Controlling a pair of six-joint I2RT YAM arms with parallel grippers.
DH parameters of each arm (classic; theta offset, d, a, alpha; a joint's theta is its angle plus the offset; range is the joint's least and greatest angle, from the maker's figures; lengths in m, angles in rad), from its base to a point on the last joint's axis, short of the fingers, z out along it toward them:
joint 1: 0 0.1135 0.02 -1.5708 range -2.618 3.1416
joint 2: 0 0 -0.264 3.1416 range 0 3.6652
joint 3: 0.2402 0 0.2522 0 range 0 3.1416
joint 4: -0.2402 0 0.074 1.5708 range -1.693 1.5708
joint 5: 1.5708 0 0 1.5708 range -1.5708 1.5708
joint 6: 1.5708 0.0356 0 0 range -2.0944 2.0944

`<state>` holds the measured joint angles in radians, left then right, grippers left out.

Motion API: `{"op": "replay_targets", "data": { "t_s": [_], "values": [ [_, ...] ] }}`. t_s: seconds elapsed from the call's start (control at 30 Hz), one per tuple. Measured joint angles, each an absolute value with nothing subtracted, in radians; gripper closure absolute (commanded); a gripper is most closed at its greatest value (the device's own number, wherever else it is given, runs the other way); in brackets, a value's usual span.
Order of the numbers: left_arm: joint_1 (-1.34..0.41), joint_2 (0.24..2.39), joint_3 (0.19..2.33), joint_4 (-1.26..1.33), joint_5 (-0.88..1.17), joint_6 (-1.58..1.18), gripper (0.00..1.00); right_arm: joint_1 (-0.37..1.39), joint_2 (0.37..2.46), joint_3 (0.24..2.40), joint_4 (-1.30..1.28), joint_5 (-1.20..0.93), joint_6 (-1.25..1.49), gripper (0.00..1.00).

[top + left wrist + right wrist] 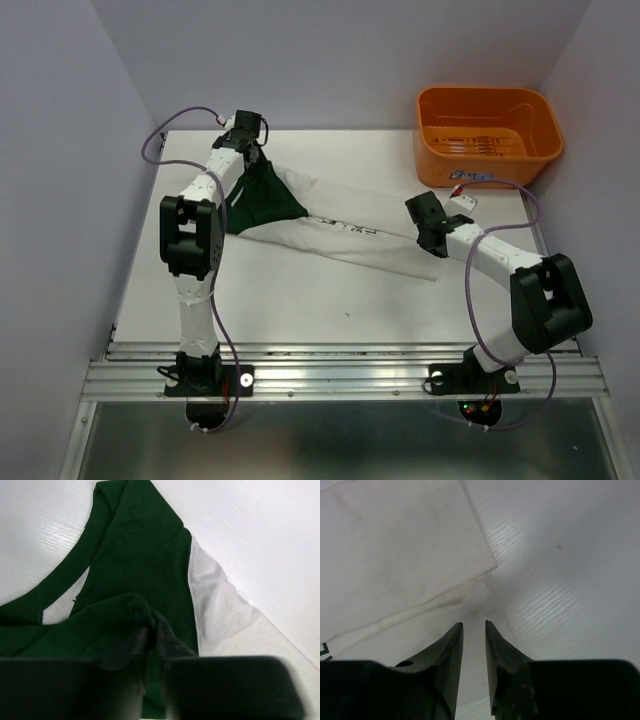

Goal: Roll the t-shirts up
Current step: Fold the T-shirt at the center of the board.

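One t-shirt [350, 240] lies stretched in a long band across the table, dark green [262, 198] at its left end and white with small dark lettering toward the right. My left gripper [250, 165] is over the green end. In the left wrist view its fingertips [152, 630] pinch a raised fold of green cloth [140, 555], with white cloth [215, 600] beside it. My right gripper [428, 235] is at the white right end. Its jaws [474, 625] stand slightly apart over the white cloth [395, 550], near a corner of it.
An orange plastic basket [425, 130] stands at the back right corner, just behind the right arm. White table surface [330, 310] shows in front of the shirt. Purple-grey walls close in the left, back and right sides.
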<state>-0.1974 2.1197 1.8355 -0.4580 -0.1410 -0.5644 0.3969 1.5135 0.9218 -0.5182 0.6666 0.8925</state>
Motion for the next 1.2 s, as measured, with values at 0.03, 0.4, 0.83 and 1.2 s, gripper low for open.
{"op": "replay_targets", "data": {
  "t_s": [0.03,0.4,0.83,1.2],
  "values": [
    [-0.197,2.128,1.848,-0.465,-0.144,-0.569,0.42,0.393,1.515,0.925,-0.511,0.666,0.887,0.54],
    [-0.197,2.126,1.910,-0.485,-0.193,-0.547,0.18,0.386,1.390,0.927,-0.521,0.607,0.811,0.42],
    [-0.017,1.686,1.430,-0.448,-0.138,-0.545,0.39,0.387,1.239,0.727,-0.509,0.271,0.830,0.45],
    [0.027,1.742,1.155,-0.347,-0.029,-0.599,0.21,0.401,1.364,0.771,-0.448,0.177,0.842,0.37]
  ]
}}
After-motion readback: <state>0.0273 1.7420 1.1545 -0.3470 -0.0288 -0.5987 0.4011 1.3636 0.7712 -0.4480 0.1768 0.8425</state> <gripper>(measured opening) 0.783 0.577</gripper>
